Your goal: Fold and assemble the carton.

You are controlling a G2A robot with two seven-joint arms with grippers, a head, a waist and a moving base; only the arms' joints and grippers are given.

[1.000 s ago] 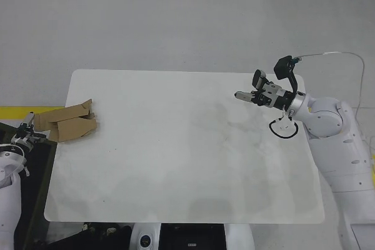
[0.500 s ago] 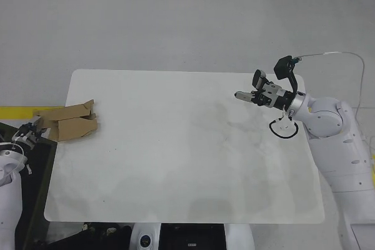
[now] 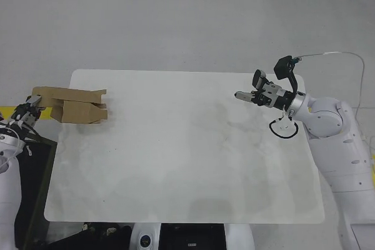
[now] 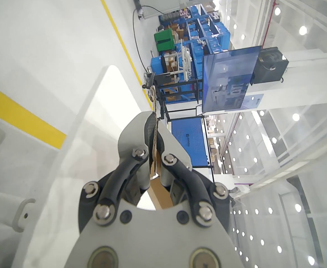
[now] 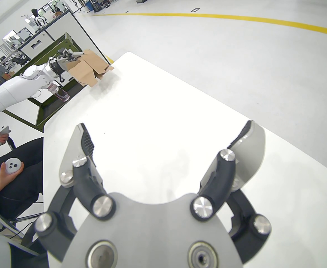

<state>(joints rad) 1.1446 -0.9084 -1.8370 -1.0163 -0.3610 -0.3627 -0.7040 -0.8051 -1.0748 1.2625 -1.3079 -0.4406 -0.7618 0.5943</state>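
Your left gripper (image 3: 35,107) is clamped on one thin flap of the carton (image 3: 75,105). Right gripper (image 3: 245,96) hangs with jaws apart, far off. Risk: cardboard pivots or slips free at the table (image 3: 187,162) edge.

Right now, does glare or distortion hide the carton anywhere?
No. Right wrist view: table glares white, carton readable with a soft shadow; yellow floor line bows, wide-angle distortion. Left wrist view: ceiling lights flare, carton edge-on in the left end effector. Top view: even light.
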